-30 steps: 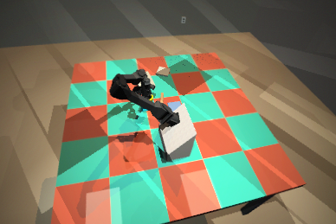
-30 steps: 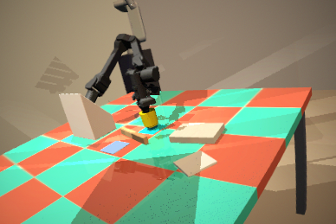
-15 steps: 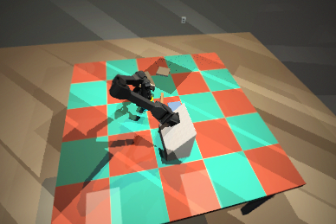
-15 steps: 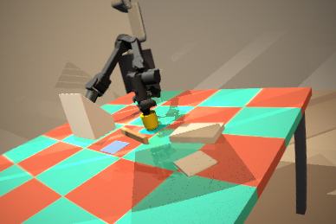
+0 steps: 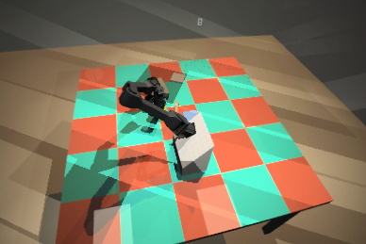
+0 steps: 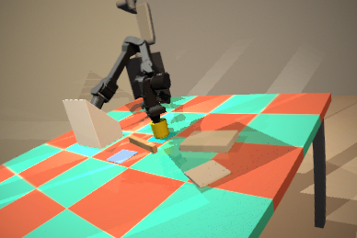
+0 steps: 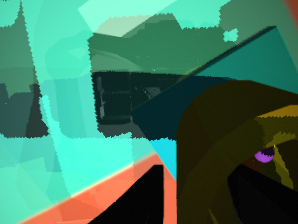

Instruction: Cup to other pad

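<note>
The yellow cup (image 6: 159, 129) stands upright on the cyan pad (image 6: 148, 135) near the middle of the checkered table. In the wrist view the cup (image 7: 220, 136) fills the lower right, with a purple marble (image 7: 264, 156) inside it, and a corner of the cyan pad (image 7: 162, 149) shows beside it. My gripper (image 6: 156, 116) (image 5: 161, 102) reaches down over the cup's rim with its fingers spread on either side of the cup's wall, so it is open. The pale blue pad (image 6: 121, 155) (image 5: 190, 116) lies bare in front of the cup.
A wooden stick (image 6: 143, 143) (image 5: 175, 105) lies between the two pads. A white wedge block (image 6: 89, 123) (image 5: 193, 145) stands beside the arm's base. A thick tan slab (image 6: 209, 141) and a thin tan tile (image 6: 208, 173) lie to the right of the cup.
</note>
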Controlling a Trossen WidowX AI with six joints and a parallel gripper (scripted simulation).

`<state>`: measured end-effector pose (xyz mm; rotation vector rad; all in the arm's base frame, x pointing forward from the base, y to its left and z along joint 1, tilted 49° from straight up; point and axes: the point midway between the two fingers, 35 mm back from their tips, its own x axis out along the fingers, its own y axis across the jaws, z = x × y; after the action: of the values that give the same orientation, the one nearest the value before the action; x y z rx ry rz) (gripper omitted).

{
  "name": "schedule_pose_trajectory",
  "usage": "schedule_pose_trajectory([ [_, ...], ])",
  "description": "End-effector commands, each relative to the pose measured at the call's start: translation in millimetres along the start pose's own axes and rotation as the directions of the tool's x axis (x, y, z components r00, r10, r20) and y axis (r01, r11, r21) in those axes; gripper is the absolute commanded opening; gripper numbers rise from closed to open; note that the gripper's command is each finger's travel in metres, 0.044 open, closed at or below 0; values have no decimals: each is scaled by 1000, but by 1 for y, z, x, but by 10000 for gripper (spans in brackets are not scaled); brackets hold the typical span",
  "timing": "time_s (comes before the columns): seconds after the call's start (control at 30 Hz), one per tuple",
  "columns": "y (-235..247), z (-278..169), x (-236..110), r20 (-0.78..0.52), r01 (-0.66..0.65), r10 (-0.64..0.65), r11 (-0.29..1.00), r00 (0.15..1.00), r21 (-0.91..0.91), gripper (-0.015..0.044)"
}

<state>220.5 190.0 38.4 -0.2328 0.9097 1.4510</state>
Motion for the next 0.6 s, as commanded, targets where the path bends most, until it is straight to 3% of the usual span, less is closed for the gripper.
schedule_pose_trajectory([
  [0.0, 0, 0, -1, 0, 1, -1, 1000, 1000, -1, 146],
  [0.57, -2, -1, -19, -4, 4, -4, 1000, 1000, 1, 146],
])
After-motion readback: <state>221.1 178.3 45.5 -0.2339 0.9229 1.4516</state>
